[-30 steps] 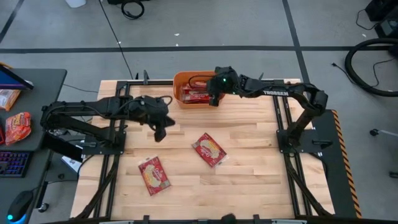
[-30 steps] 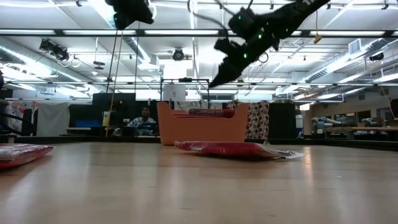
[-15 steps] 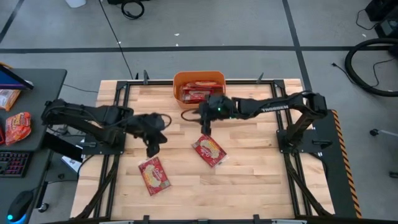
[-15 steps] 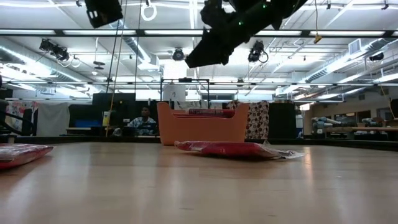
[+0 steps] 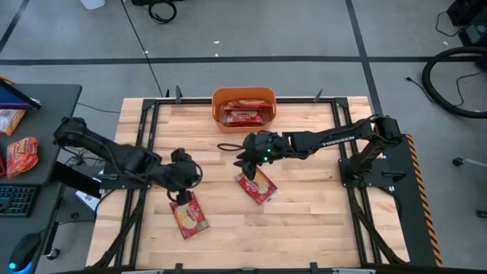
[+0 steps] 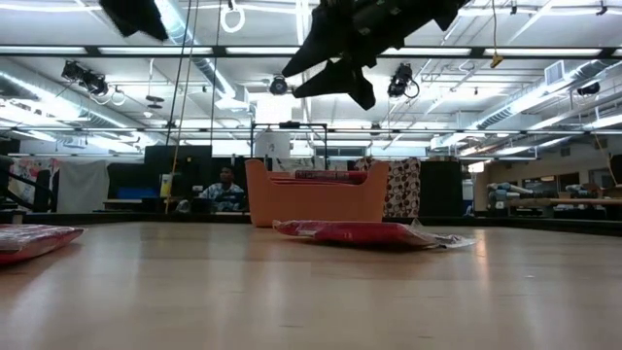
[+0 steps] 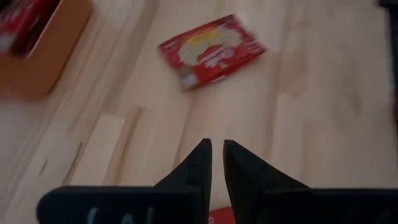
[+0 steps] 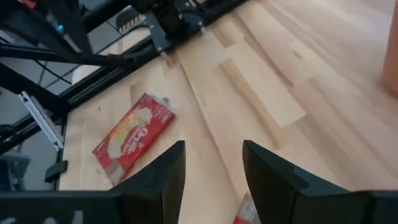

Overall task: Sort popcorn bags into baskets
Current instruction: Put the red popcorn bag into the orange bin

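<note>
high view: two popcorn bags (image 5: 256,184) (image 5: 189,215) on table, perhaps two in basket (image 5: 243,97)

Count at this moment — one orange tub (image 5: 243,95) stood at the table's far edge. Two popcorn bags lay loose on the table: one (image 5: 256,183) near the middle, one (image 5: 188,215) toward the left front. At least two more bags (image 5: 245,116) lay inside the tub — exact number not resolvable. Two arms were present, one gripper each: left gripper (image 5: 180,197), right gripper (image 5: 244,161).
</note>
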